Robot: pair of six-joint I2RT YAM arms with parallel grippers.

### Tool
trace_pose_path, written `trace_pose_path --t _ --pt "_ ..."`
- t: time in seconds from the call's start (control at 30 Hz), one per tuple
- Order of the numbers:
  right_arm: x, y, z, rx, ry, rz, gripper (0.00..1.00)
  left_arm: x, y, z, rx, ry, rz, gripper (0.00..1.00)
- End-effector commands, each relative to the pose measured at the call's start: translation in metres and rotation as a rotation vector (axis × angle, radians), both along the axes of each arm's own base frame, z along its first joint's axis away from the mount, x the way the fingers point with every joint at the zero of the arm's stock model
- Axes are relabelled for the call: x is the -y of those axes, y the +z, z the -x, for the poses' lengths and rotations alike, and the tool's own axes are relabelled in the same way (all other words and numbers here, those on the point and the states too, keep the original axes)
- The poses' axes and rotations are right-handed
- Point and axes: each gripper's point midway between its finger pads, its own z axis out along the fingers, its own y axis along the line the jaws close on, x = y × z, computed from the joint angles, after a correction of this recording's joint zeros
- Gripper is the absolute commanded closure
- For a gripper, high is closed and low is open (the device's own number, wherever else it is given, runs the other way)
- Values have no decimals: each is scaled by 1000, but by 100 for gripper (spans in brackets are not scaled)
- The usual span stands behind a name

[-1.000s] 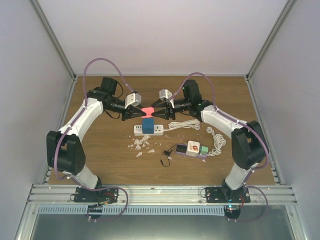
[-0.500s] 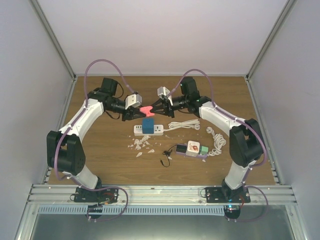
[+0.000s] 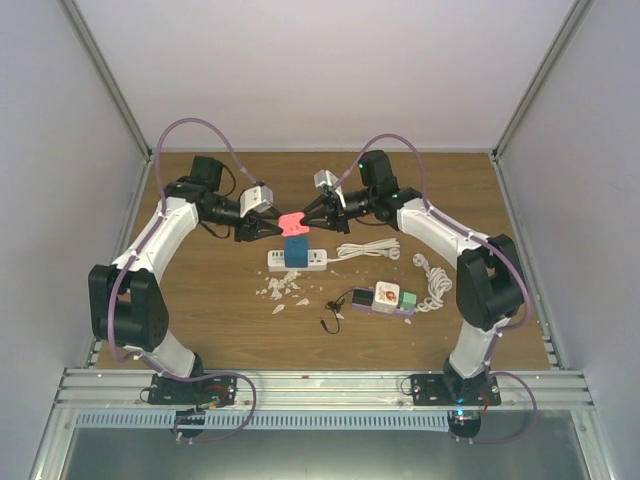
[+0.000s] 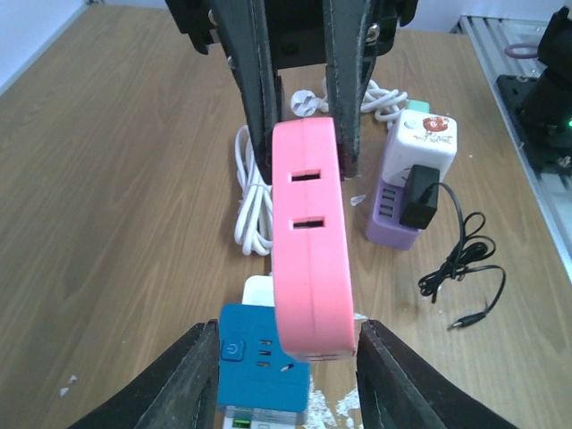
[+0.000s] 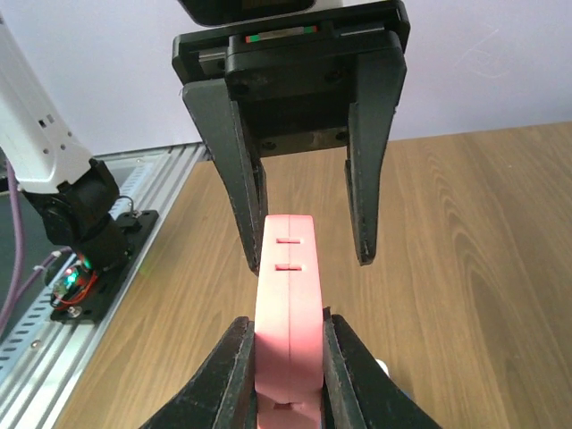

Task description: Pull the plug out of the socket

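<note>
The pink flat plastic plug [image 4: 308, 259] is up in the air over the middle of the brown wooden surface [image 3: 200, 300], just above the blue cube socket [image 3: 296, 249] that sits on the white power strip [image 3: 315, 261]. The right tool [image 5: 288, 326] is clamped tight on the plug's flat sides. The left tool [image 4: 288, 326] is parted, its fingers standing either side of the plug with a gap showing.

Bare wood runs from both arms to the far edge and out to the left edge. Toward the right edge the room is tighter: a coiled white cord [image 3: 368, 250] and a purple socket block [image 3: 385, 299] with a black charger lie there, and white scraps [image 3: 282, 290] lie in front of the strip.

The plug's pins are hidden. Whether its lower end is clear of the blue cube I cannot tell; the right wrist view cuts it off.
</note>
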Motion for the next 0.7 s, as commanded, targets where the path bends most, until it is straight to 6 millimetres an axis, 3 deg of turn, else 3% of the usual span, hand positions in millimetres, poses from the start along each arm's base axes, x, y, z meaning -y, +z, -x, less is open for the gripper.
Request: trace_pose_path --t 0.0,0.27,0.67 --pt "2 1 3 -117 45 -12 99 3 18 8 3 -24 48 59" --pt "3 -1 5 -161 64 -10 99 7 25 8 -69 -25 96 68" --pt "2 -1 0 -246 57 -9 99 -3 27 -1 -303 41 213 62"
